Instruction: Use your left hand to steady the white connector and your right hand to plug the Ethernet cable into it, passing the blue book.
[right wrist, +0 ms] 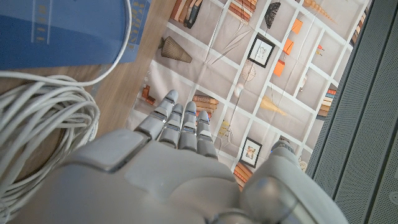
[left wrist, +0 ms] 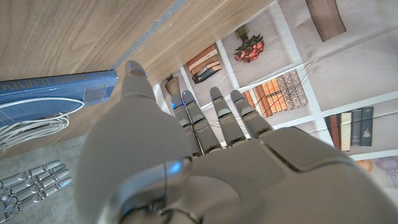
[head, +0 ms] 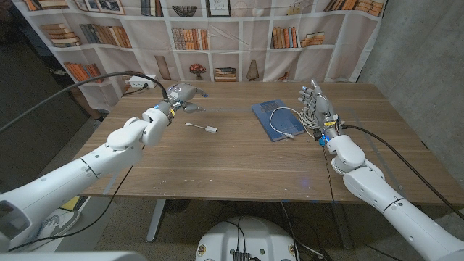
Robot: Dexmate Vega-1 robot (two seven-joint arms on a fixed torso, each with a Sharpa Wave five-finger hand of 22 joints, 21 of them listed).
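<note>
Nothing gripped yet: left hand hovers empty, fingers apart, beyond the white connector lying mid-table. Right hand, open too, stands beside the Ethernet cable coiled across the blue book. Next call: pin connector, grab plug.

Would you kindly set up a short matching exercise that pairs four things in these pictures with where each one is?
Things:
1. white connector
2. Ethernet cable
3. left hand
4. right hand

Places:
A. coiled, lying partly on the blue book
B. raised beside the book, on the table's right side
C. lying on bare wood between the left hand and the book
D. raised above the table's far left, holding nothing

Pairs: 1-C, 2-A, 3-D, 4-B
</note>
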